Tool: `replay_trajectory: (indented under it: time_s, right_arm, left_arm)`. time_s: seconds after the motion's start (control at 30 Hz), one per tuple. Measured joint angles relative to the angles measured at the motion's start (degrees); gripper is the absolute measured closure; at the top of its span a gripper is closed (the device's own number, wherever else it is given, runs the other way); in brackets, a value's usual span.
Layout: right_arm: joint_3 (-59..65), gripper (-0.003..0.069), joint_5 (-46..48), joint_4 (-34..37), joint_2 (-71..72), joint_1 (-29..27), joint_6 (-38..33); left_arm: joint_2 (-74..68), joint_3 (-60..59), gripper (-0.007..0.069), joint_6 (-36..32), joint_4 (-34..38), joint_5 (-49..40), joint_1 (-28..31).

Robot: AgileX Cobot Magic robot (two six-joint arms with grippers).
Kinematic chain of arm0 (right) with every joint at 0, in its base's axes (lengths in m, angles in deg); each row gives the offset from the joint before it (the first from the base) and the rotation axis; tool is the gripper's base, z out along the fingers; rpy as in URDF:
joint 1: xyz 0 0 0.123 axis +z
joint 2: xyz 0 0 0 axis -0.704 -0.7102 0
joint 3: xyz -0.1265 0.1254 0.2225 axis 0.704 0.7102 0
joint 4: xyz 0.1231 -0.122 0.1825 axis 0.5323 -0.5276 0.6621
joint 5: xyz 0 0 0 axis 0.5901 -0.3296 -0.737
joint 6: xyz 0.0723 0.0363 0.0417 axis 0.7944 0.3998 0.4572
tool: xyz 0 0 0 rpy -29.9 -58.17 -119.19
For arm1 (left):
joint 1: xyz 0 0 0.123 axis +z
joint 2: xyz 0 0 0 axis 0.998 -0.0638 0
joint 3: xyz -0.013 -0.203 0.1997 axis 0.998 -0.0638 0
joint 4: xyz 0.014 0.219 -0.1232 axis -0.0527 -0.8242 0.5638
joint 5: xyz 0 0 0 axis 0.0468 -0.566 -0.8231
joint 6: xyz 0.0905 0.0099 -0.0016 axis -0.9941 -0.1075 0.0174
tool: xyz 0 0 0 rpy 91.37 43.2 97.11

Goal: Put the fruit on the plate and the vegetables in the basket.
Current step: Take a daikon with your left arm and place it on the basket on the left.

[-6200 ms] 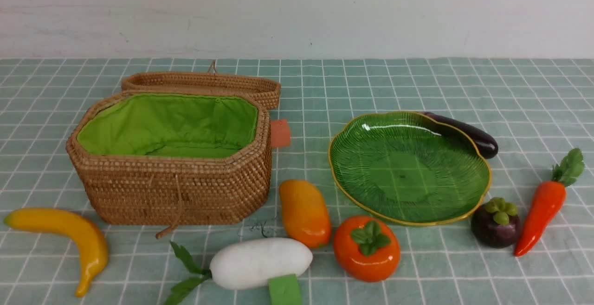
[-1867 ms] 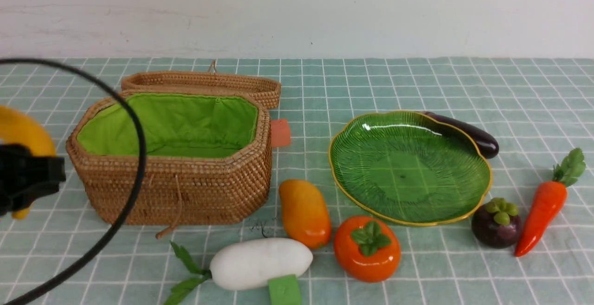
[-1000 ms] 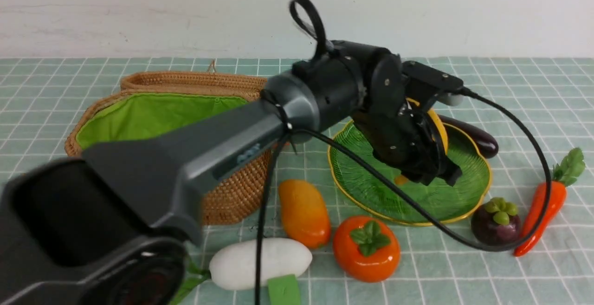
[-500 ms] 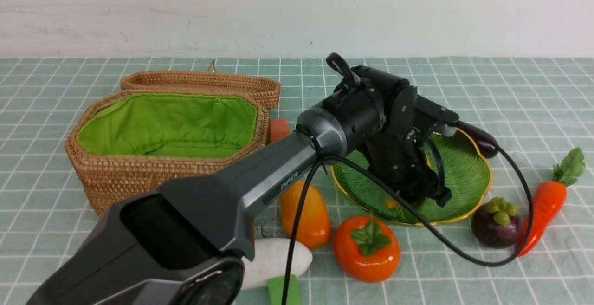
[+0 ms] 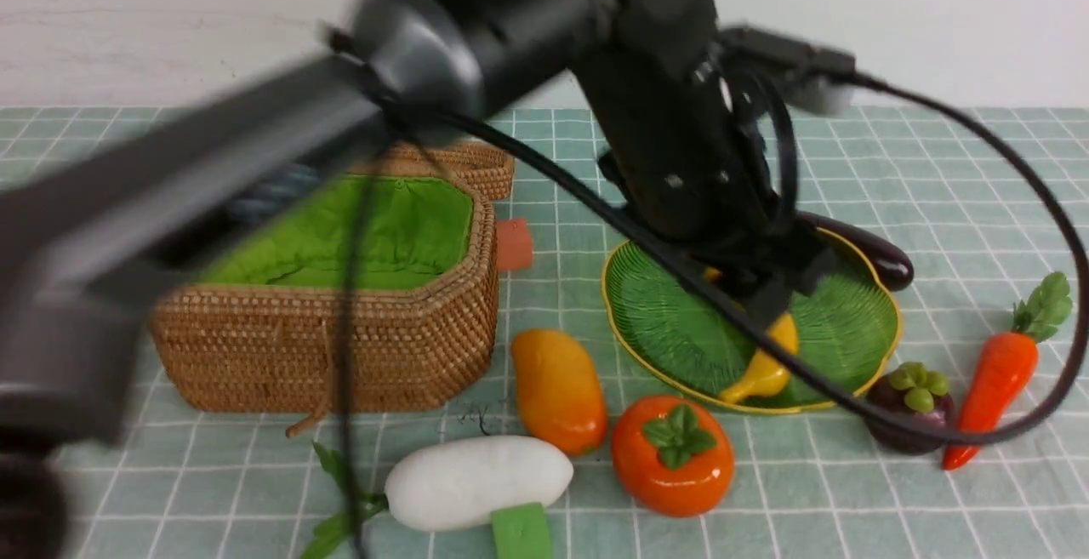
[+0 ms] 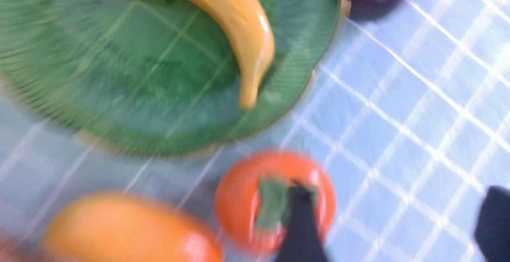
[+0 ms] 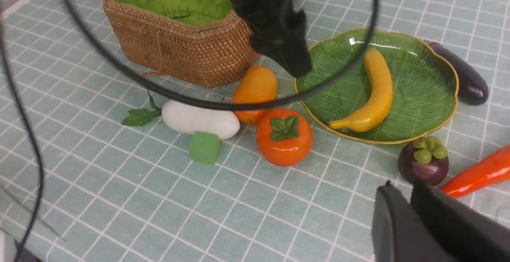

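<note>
We see the banana (image 7: 376,90) lying on the green plate (image 7: 430,102), free of our left jaws, which hang wide open and empty above it. Our right jaws are pressed together with nothing in them, high above the tabletop.

Bright, even, diffuse light fills all three views, leaving only faint soft shadows on the surface (image 5: 851,491) around the plate (image 5: 655,329) and a small white glare streak on the plate's far rim. In the front view the left arm (image 5: 476,40) above the plate is smeared by motion blur. The left wrist view is blurred throughout, plate, banana (image 6: 239,10) and persimmon (image 6: 239,206) alike.
</note>
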Motion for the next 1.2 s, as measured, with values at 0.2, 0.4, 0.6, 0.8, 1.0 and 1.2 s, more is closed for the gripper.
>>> replay_trajectory:
  time_s: [0.2, 0.4, 0.6, 0.8, 1.0, 1.2]
  right_arm:
    - [0.3, 0.0582, 0.1, -0.4, 0.0, 0.0, -1.4]
    - [3.2, 0.0575, -0.5, -0.4, 0.0, 0.0, -2.6]
    - [5.2, 0.0571, -2.5, 0.2, 0.0, 0.0, -2.6]
    - [5.4, 0.0571, -2.8, 3.2, 0.0, 0.0, -3.0]
    - [5.4, 0.0571, -2.3, 5.3, 0.0, 0.0, -3.0]
    - [5.4, 0.0571, -1.5, 5.6, 0.0, 0.0, -3.0]
  left_arm:
    - [14.6, -20.9, 0.0559, -1.4, -8.1, -0.3, -1.2]
    - [20.6, -37.8, 0.057, -11.1, -9.4, 1.1, -1.2]
    - [17.5, -45.8, 0.0226, -15.1, -12.2, 12.6, -1.2]
    - [11.4, -46.0, 0.0003, -12.0, -17.8, 16.9, -1.2]
    - [8.0, -46.1, 0.0005, -4.1, -25.7, 17.6, -1.2]
    - [8.1, -46.1, 0.0063, -3.0, -27.3, 18.1, -1.2]
